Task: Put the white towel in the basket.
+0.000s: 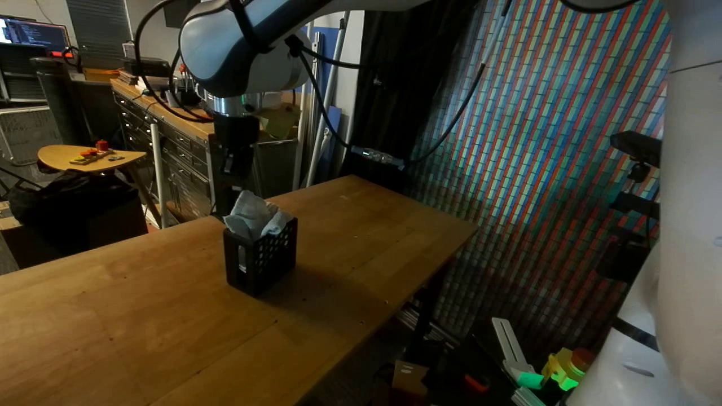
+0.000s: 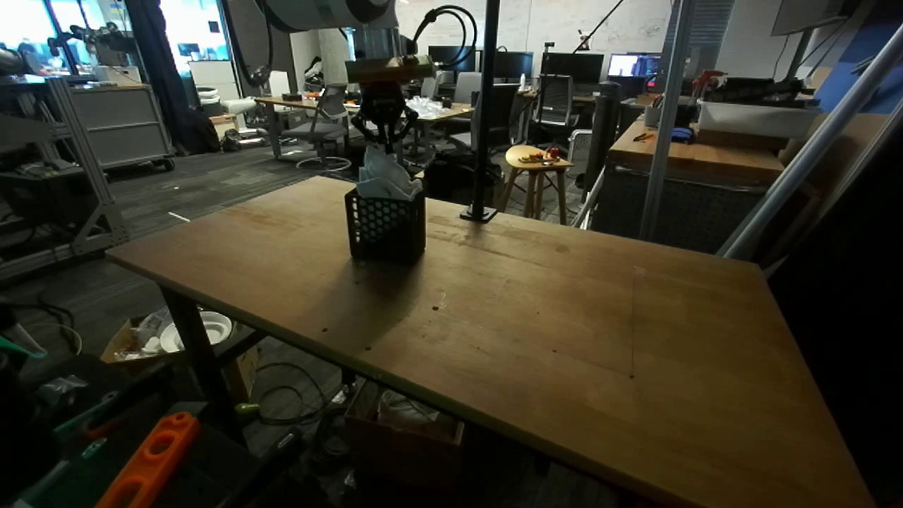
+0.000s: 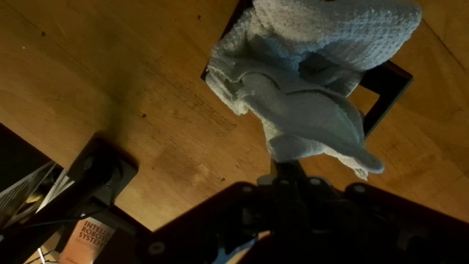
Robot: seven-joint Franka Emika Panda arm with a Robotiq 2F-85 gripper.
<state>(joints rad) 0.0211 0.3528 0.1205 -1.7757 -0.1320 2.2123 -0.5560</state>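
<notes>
On the table, the basket stands upright, black with holes in its sides, and the towel is in it. In both exterior views I see the pale folds bunched up and poking well above the rim. Looking down in the wrist view, the towel covers much of the basket's opening and spreads past the rim, while a dark corner of the basket shows beside it. Close by the top of the towel hangs the hand, pointing down at the end of the arm, its fingers together. Their tips come right up to the towel's edge in the wrist view; whether they touch it, I can't tell. A black post rises from the table's edge, near the basket but apart from it. Beyond that edge a stool carries small coloured pieces. Past one end of the table, a black curtain hangs beside a wall of coloured blocks.
</notes>
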